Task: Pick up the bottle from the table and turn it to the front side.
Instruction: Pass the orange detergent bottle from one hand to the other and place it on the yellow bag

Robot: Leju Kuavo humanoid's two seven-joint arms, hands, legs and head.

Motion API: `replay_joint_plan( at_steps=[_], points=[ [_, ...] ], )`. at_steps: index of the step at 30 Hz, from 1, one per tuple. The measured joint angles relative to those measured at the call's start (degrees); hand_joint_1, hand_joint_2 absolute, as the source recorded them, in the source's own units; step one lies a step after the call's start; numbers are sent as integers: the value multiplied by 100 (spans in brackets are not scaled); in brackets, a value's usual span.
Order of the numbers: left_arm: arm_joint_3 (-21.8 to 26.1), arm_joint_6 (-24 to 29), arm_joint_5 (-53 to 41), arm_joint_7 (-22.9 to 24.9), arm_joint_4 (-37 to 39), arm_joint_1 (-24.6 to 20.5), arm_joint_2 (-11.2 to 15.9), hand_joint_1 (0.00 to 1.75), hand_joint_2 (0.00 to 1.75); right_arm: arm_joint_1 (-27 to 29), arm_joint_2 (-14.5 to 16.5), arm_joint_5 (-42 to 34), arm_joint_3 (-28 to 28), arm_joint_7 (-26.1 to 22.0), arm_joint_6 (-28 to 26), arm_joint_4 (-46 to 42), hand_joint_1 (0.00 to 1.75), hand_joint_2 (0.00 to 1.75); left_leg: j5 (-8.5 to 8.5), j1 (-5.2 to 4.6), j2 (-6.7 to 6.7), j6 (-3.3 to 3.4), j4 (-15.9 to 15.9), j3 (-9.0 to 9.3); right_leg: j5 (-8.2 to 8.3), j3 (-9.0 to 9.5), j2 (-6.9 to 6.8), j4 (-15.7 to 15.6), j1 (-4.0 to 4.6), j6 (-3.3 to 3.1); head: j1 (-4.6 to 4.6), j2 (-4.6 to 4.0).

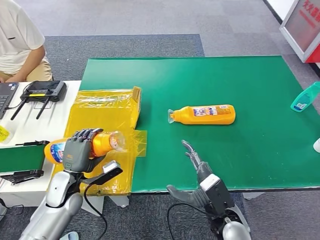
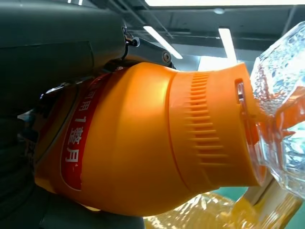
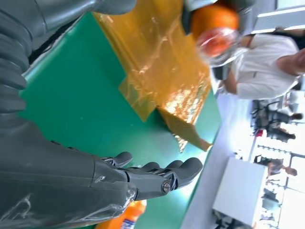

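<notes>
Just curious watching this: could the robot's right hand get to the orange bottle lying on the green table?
Probably yes. The right hand is open and holds nothing, the lying bottle sits just beyond it on the green table, and nothing stands between them.

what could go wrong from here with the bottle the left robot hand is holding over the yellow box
1. The left robot hand holds the orange bottle by its body, on its side; turning it could let the smooth plastic slip.
2. It hangs above the yellow plastic-wrapped box, whose loose film could snag the clear cap.
3. The right robot hand is open near the table edge, short of the second orange bottle; a forward reach might nudge and roll it.
</notes>
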Motion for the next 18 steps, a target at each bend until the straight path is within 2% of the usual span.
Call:
replay_joint_plan(
  at_steps=[4, 11, 18],
  points=[
    [-219, 9, -171, 106, 769, -327, 9, 175, 175, -110, -49, -36, -4, -23, 198, -13, 0, 175, 1, 0, 0, 1, 0, -1, 1, -1, 0, 0, 0, 0, -1, 0],
    [-896, 142, -1377, 731, 2080, -823, -141, 175, 175, -252, -110, 21, 32, -106, 278, 70, 0, 175, 1, 0, 0, 1, 0, -4, 0, -3, 0, 0, 0, 0, -1, 0],
    [-1317, 155, -1474, 900, 2965, -1366, -371, 175, 175, -403, -114, -30, 109, -157, 318, 201, 0, 175, 6, 0, -3, 4, 0, -3, 3, 3, -3, 0, 0, 2, -1, 0]
  ],
)
